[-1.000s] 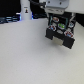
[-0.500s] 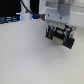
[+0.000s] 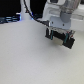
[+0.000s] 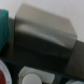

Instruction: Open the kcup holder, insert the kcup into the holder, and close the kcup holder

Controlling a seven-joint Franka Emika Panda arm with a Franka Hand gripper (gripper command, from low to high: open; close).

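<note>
I judge this the opening step: my gripper [image 3: 58,36] hangs at one o'clock above the table [image 3: 30,57], jaws' spread unclear, the holder [image 4: 44,40] next needing a pull.

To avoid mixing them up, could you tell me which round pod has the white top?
The pod before the black kcup holder; the other pod, nearer the teal object, is reddish.

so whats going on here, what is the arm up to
A single robot arm hangs its end effector low over a white table, holding nothing that can be seen. The wrist view looks onto a black boxy kcup holder with pods beside it, one white-topped. Whether the holder is open, or the end effector's jaws are, is too blurred to tell.
</note>
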